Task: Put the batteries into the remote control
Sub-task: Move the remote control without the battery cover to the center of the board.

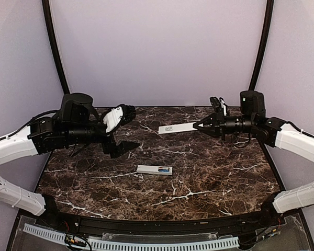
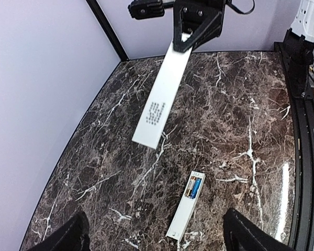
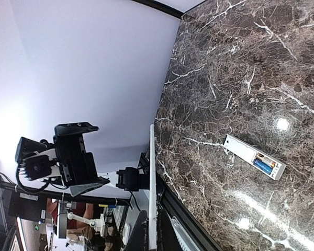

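Remote control (image 1: 154,169) lies flat on the table (image 1: 214,178), near the middle, a little toward the near edge, touched by neither arm. Slot at one end is uncovered and faces up. Batteries (image 2: 194,186) sit inside the slot: blue bodies lying side by side, with a gold-coloured tip showing. The right wrist view shows the same blue pieces in the recess. Looks like two, but the count is not certain at this size, nor is whether they are pressed fully home.

White strip (image 1: 177,128) with a small dark label is held above the far part of the table, well apart from the remote. Right hand (image 1: 199,125) is closed on one end of it, and the free end points toward the left arm. Probably the slot cover.

Left hand (image 1: 130,129) is spread wide with nothing in it, raised at the left, its wrist camera looking down on remote and strip.

Judgement: loading appears done or nearly so. Remaining: confirm seating, then fit the strip over the slot if it is the cover. No loose batteries visible on the table.
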Controlling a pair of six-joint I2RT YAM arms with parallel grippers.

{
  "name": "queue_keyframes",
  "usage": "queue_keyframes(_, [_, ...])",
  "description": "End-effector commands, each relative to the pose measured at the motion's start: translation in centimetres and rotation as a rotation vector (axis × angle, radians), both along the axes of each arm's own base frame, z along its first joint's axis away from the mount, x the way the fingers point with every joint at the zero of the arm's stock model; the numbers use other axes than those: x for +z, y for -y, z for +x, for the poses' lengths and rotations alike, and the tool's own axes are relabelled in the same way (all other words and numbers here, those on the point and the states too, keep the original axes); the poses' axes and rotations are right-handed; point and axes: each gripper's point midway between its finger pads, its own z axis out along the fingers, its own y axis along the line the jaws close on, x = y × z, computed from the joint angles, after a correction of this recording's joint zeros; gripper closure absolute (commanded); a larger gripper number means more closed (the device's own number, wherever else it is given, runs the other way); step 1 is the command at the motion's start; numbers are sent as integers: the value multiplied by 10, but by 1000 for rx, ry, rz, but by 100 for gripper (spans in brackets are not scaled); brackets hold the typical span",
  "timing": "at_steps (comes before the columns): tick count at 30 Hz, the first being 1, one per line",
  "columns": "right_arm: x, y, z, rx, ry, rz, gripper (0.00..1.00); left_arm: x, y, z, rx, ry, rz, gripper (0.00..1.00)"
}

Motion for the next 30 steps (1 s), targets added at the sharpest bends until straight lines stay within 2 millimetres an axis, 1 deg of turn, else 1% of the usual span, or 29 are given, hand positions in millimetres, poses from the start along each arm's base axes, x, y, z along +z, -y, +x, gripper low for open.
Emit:
queue_keyframes(1, [-5, 7, 4, -62, -48, 4, 100, -54, -10, 6, 23, -38, 158, 10])
queue_keyframes(2, [-13, 7, 4, -63, -59, 0, 100, -74, -11, 9, 11, -48, 227, 9])
queue_keyframes(3, [-20, 7, 4, -63, -63, -3, 100, -87, -12, 11, 12, -57, 271, 8])
queue_keyframes(4, [-28, 6, 5, -64, -67, -11, 100, -106, -13, 12, -2, -78, 333, 7])
queue_keyframes(5, [-35, 6, 6, -58, -66, -21, 100, -115, -13, 13, -6, -90, 359, 7])
queue_keyframes(6, [-39, 3, 6, -40, -55, -20, 100, -130, -13, 15, -10, -114, 401, 7])
queue_keyframes(7, [-44, 0, 6, -13, -52, -19, 100, -135, -11, 13, -30, -133, 406, 7])
queue_keyframes(8, [-50, -5, 6, 18, -57, -19, 100, -147, -12, 15, -41, -157, 430, 6])
queue_keyframes(10, [-62, -11, 7, 56, -72, -18, 100, -163, -11, 19, -66, -192, 443, 7])
queue_keyframes(11, [-73, -13, 9, 60, -89, -25, 100, -170, -14, 20, -72, -209, 447, 7])
queue_keyframes(14, [-94, -18, 18, 58, -103, -29, 100, -195, -13, 26, -104, -208, 477, 8])
queue_keyframes(15, [-102, -20, 20, 63, -114, -31, 100, -204, -16, 26, -108, -213, 490, 8])
queue_keyframes(18, [-123, -27, 23, 86, -139, -38, 100, -223, -14, 34, -133, -189, 502, 9])
queue_keyframes(19, [-129, -29, 24, 93, -147, -36, 100, -230, -14, 41, -129, -192, 503, 9])
queue_keyframes(20, [-134, -30, 25, 100, -156, -35, 100, -231, -12, 43, -135, -199, 494, 11])
queue_keyframes(21, [-139, -32, 25, 109, -165, -36, 100, -240, -14, 48, -128, -223, 502, 11])
queue_keyframes(22, [-143, -33, 25, 116, -174, -36, 100, -239, -11, 53, -130, -230, 492, 13])
queue_keyframes(23, [-146, -35, 24, 124, -182, -33, 100, -252, -14, 54, -127, -268, 515, 16])
queue_keyframes(24, [-150, -37, 24, 131, -188, -27, 100, -250, -10, 57, -133, -274, 508, 17])
queue_keyframes(25, [-152, -38, 23, 141, -197, -19, 100, -261, -11, 55, -138, -307, 531, 20])
queue_keyframes(26, [-157, -40, 23, 146, -208, -15, 100, -261, -9, 57, -140, -313, 528, 21])
queue_keyframes(27, [-160, -40, 24, 148, -213, -11, 100, -268, -9, 58, -134, -326, 541, 22])
queue_keyframes(30, [-168, -43, 24, 150, -225, -8, 100, -271, -8, 67, -109, -320, 555, 25])
